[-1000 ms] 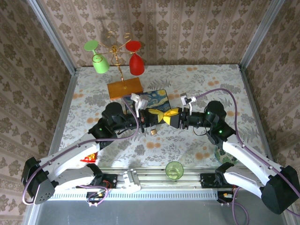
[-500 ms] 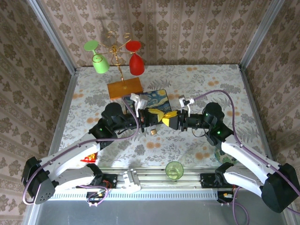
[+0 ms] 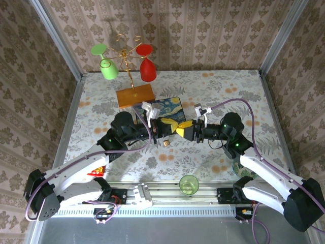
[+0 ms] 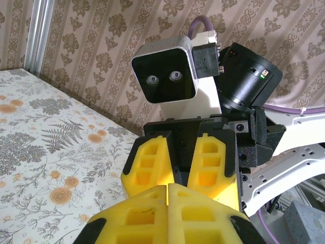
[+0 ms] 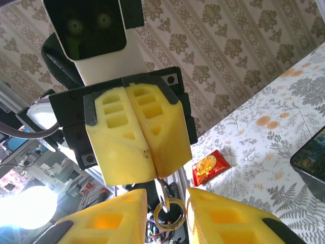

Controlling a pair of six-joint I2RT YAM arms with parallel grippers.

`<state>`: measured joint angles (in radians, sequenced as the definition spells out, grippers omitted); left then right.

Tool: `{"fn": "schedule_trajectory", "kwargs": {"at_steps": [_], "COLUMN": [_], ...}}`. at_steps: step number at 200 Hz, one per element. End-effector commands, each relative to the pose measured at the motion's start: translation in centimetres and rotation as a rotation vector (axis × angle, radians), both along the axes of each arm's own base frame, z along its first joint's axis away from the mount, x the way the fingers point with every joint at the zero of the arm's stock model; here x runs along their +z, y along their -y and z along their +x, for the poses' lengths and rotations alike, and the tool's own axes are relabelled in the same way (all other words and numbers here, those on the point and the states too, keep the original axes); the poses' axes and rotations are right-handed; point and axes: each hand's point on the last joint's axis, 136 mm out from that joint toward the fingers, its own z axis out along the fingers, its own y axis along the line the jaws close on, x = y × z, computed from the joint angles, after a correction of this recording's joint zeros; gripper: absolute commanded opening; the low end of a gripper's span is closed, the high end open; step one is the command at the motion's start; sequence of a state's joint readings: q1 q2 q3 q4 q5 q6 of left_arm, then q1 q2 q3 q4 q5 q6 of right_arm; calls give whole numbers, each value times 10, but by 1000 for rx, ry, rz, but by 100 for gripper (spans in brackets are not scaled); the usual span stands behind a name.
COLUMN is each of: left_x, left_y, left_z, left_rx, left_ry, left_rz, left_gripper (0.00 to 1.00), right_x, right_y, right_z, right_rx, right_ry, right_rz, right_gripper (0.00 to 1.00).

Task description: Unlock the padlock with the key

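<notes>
High rear overview; wrist cameras [image 4: 170, 76] close, facing each other.

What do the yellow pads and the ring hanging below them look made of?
Pads: matte yellow plastic, probably printed; dull surface, moulded pockets. Ring: metal, pale gold with shiny glints; brass or plating, unclear. Strip above it, clamped by the pads: looks like thin silvery metal.
</notes>
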<state>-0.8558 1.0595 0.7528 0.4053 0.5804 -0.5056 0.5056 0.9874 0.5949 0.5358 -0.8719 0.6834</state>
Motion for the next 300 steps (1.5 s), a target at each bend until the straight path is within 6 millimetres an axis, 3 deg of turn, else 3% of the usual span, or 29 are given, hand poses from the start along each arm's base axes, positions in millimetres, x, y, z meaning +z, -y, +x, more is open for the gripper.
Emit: {"fn": "schedule_trajectory", "kwargs": {"at_steps": [1,49,124,130,137,142,149,151,178,206,224,256,300], "left_x": [5,7,1,1,0,-1,-2,-2,5,8,-18,-100,-149], "left_y": [-3,-4,-5,-5,-5,-6,-8,-9,-32,-60,-64,-60,-47], "left_z": [-2,-1,2,2,3,5,8,9,29,47,60,71,66], "left_rx": [-7,-1,16,17,23,37,61,70,261,429,505,587,598], "left_ry": [4,4,-5,-4,-5,-6,-9,-8,-27,-92,-211,-430,-447], "left_rz": [-26,-37,-29,-29,-28,-27,-26,-28,-71,-119,-62,108,223], "left_gripper": [0,0,0,8,25,44,92,98,100,100,100,100,100], "right_x": [13,12,6,5,4,4,3,2,-11,-42,-69,-122,-140], "right_y": [1,-1,-2,-2,-2,-2,-1,-1,4,12,22,53,57], "right_z": [-2,-2,-2,-2,-1,-1,0,0,8,24,39,63,61], "right_rx": [-2,8,18,13,9,7,-4,-7,-76,-182,-285,-500,-513], "right_ry": [44,42,26,23,24,24,25,25,6,-71,-145,-300,-343], "right_rz": [27,31,33,32,32,30,26,23,-32,-152,-249,-450,-473], "right_gripper": [28,25,3,3,2,1,0,0,0,0,0,0,0]}}
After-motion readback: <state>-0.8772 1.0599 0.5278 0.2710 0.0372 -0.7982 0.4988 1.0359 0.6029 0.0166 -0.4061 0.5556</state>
